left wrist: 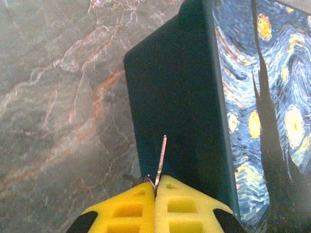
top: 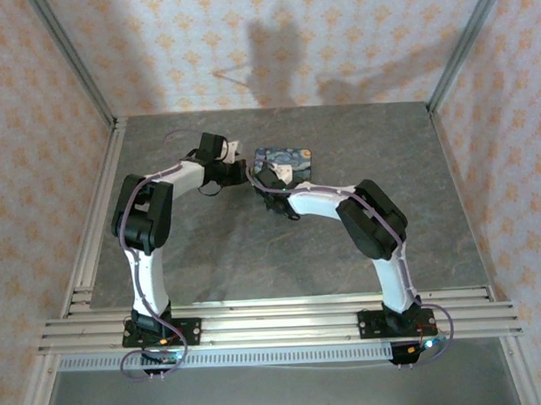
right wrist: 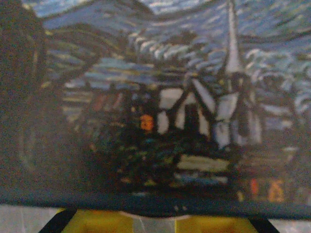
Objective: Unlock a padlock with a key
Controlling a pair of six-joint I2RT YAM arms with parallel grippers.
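Observation:
My left gripper (left wrist: 156, 187) is shut on the key (left wrist: 162, 158). The key's thin silvery blade sticks out past the yellow fingers (left wrist: 187, 206) toward the dark side wall of the painted box (left wrist: 175, 97). From above, the left gripper (top: 237, 174) is at the box's left end and the right gripper (top: 268, 178) is against the near side of the box (top: 287, 156). The right wrist view shows two yellow fingers (right wrist: 92, 222) spread apart under the box's lower edge (right wrist: 155, 204), which hides their tips. The padlock is hidden.
The grey marbled table (top: 254, 247) stretches open in front of the arms. Patterned walls and metal frame posts (top: 74, 63) enclose it at the left, back and right. The box's painted top (left wrist: 272, 97) lies to the right of the key.

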